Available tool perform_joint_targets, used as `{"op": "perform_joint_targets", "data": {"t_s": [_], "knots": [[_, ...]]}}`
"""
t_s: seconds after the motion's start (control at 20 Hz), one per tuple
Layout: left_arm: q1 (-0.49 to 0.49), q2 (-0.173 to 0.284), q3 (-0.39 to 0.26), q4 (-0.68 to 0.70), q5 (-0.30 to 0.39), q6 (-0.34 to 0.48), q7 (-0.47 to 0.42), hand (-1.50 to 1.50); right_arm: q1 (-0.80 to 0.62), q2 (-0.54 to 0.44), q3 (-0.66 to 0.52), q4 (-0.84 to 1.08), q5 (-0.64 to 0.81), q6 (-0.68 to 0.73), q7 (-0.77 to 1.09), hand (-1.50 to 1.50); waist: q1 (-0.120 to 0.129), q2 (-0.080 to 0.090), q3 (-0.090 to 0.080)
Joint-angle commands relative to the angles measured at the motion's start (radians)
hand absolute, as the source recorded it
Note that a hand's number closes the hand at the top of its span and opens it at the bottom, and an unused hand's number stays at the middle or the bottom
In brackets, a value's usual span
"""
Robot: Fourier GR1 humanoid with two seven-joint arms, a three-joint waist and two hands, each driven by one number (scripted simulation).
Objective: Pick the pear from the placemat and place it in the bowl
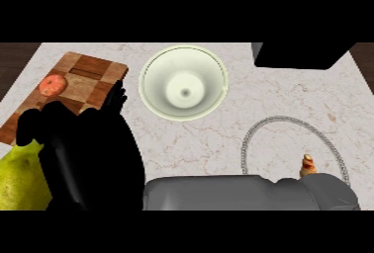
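Observation:
A yellow-green pear [22, 178] shows large at the lower left, lifted close to my view and partly hidden. My right hand [87, 158] is curled against its right side, with the thumb over its top. The grey forearm [219, 192] runs across the bottom from the right. The cream bowl [208, 74] stands empty at the top centre, up and to the right of the hand. At the right lies the round placemat, marked by a grey rim [252, 133], with no pear on it. My left hand does not show.
A checkered wooden board [91, 74] lies at the top left with a red apple [53, 85] on it. A small orange thing [307, 165] pokes up behind my forearm on the placemat. A black box [300, 54] sits at the top right.

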Motion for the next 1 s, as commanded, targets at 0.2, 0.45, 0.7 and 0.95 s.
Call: {"op": "perform_joint_targets", "data": {"t_s": [0.2,0.45,0.7,0.95], "knots": [[0.038,-0.037,-0.028,-0.013,-0.036,0.035,-0.008,0.0,-0.238,0.003,-0.069,0.196,-0.087,-0.036,0.138,1.5,-0.013,0.003,0.0],[0.038,-0.023,-0.008,-0.009,-0.019,0.009,-0.033,0.0,-0.319,0.003,-0.184,0.408,-0.206,-0.001,-0.019,1.5,-0.009,0.011,0.0],[0.093,-0.023,-0.032,-0.094,-0.036,0.022,-0.001,0.0,-0.315,0.003,-0.13,0.557,-0.129,0.111,-0.028,1.5,-0.022,0.006,0.001],[0.07,0.005,0.012,-0.064,-0.005,-0.013,-0.002,0.0,-0.31,-0.001,-0.162,0.755,-0.109,0.123,-0.187,1.5,-0.018,0.013,0.001]]}}
